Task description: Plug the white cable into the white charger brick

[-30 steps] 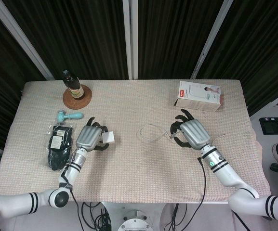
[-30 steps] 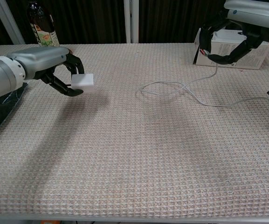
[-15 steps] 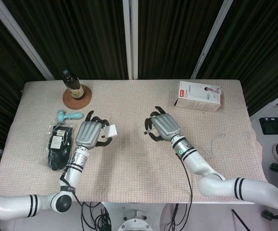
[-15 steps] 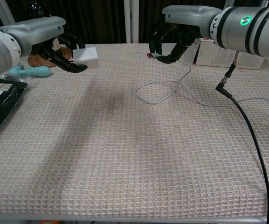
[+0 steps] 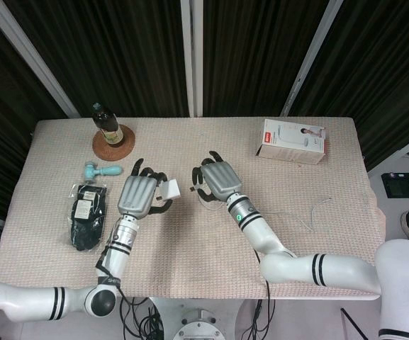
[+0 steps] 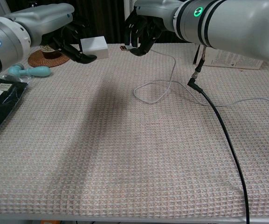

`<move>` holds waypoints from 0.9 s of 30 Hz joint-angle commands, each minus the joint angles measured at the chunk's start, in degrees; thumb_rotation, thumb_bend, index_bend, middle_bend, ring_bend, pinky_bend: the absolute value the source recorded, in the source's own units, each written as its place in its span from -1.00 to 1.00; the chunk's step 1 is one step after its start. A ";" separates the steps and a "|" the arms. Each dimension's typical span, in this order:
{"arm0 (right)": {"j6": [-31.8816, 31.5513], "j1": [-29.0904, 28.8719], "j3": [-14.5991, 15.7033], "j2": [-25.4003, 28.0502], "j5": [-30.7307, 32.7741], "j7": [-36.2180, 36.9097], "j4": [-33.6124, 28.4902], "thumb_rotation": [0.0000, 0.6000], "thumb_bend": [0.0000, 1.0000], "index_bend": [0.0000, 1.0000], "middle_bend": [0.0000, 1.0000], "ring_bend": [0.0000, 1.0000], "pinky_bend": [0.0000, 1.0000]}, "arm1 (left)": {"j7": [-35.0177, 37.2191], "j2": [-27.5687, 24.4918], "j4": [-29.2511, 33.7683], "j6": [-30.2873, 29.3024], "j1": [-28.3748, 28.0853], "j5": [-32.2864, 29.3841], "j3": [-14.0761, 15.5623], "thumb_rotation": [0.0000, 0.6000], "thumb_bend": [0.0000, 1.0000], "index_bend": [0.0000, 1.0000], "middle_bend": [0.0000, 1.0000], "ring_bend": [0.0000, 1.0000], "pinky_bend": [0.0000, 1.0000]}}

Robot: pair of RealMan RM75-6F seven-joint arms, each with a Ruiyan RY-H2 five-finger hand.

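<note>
Right hand (image 6: 141, 28) has swung further left across the table since the previous frames, and now holds the plug end of the white cable (image 6: 170, 74) aloft, fingers curled on it, close beside the charger brick (image 6: 94, 47). Left hand (image 6: 66, 35) holds the brick raised above the table, pinched in its fingertips, while the cable's slack lies looped on the cloth (image 6: 125, 154).

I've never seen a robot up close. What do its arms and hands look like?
Both arms are glossy white with black bands at the joints. The left hand and right hand have silver-grey backs and black fingers. The right arm shows a small green light, the left a blue round mark, and a black cable trails from the right arm.
</note>
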State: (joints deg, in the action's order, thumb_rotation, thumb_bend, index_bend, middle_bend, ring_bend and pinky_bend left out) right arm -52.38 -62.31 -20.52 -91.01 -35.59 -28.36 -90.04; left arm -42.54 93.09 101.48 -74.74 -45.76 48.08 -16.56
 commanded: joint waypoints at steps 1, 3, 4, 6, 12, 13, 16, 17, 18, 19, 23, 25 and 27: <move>-1.29 -1.20 -0.62 -1.31 1.92 -0.64 0.70 1.00 -0.33 0.26 -0.04 -0.58 -0.91 | -0.85 0.75 -0.25 -0.89 -0.39 0.00 -0.12 0.56 -0.50 -0.07 -0.10 -0.53 -0.87; -1.71 -1.63 -0.84 -1.96 2.87 -0.58 1.19 1.00 -0.33 0.26 -0.04 -0.58 -0.91 | -1.49 1.21 -0.34 -1.37 -0.66 -0.20 -0.26 0.56 -0.50 -0.07 -0.10 -0.53 -0.87; -1.85 -1.83 -0.98 -2.23 3.36 -0.49 1.43 1.00 -0.33 0.26 -0.04 -0.58 -0.91 | -1.99 1.41 -0.44 -1.63 -0.83 -0.30 -0.30 0.56 -0.50 -0.07 -0.10 -0.53 -0.87; -1.98 -2.07 -1.14 -2.55 3.98 -0.32 1.75 1.00 -0.33 0.26 -0.04 -0.58 -0.91 | -2.68 1.74 -0.62 -2.05 -1.09 -0.32 -0.34 0.56 -0.50 -0.07 -0.10 -0.53 -0.87; -2.37 -2.53 -1.69 -3.23 5.13 0.52 2.49 1.00 -0.33 0.26 -0.04 -0.58 -0.91 | -3.90 2.79 -1.22 -2.89 -1.74 0.09 -0.31 0.56 -0.50 -0.07 -0.10 -0.53 -0.87; -2.34 -2.60 -1.71 -3.26 5.25 0.58 2.56 1.00 -0.33 0.26 -0.04 -0.58 -0.91 | -4.18 2.94 -1.37 -3.02 -1.84 0.17 -0.25 0.56 -0.50 -0.07 -0.10 -0.53 -0.87; -2.35 -2.91 -1.71 -3.47 5.50 0.66 2.77 1.00 -0.33 0.26 -0.04 -0.57 -0.91 | -4.56 3.52 -1.70 -3.22 -2.12 0.16 -0.34 0.56 -0.50 -0.07 -0.10 -0.53 -0.87; -2.34 -3.00 -1.68 -3.53 5.58 0.62 2.82 1.00 -0.33 0.26 -0.04 -0.57 -0.91 | -4.67 3.62 -1.77 -3.26 -2.18 0.15 -0.35 0.57 -0.50 -0.07 -0.10 -0.53 -0.87; -2.40 -3.09 -1.65 -3.61 5.65 0.59 2.89 1.00 -0.33 0.26 -0.04 -0.57 -0.91 | -4.85 3.74 -1.90 -3.37 -2.26 0.24 -0.35 0.56 -0.50 -0.07 -0.10 -0.53 -0.87; -2.40 -3.17 -1.67 -3.68 5.73 0.62 2.94 1.00 -0.33 0.26 -0.04 -0.57 -0.90 | -5.08 3.84 -2.05 -3.49 -2.33 0.30 -0.32 0.56 -0.50 -0.07 -0.10 -0.53 -0.87; -2.33 -3.48 -1.67 -4.00 6.28 0.75 3.31 1.00 -0.33 0.26 -0.04 -0.57 -0.91 | -5.68 4.28 -2.33 -3.90 -2.52 0.12 -0.53 0.57 -0.50 -0.07 -0.10 -0.53 -0.87; -2.34 -3.59 -1.70 -4.12 6.41 0.85 3.47 1.00 -0.33 0.26 -0.04 -0.56 -0.91 | -6.05 4.48 -2.62 -4.13 -2.63 0.19 -0.53 0.57 -0.50 -0.07 -0.10 -0.53 -0.87; -2.39 -3.66 -1.69 -4.20 6.49 0.95 3.57 1.00 -0.33 0.26 -0.04 -0.56 -0.91 | -6.46 4.69 -2.88 -4.35 -2.73 0.21 -0.52 0.58 -0.50 -0.07 -0.10 -0.53 -0.87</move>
State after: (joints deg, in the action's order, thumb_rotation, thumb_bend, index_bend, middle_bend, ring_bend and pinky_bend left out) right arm -54.75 -65.96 -22.21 -95.20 -29.10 -27.42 -86.49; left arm -48.94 97.71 98.67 -79.01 -48.45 48.28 -17.07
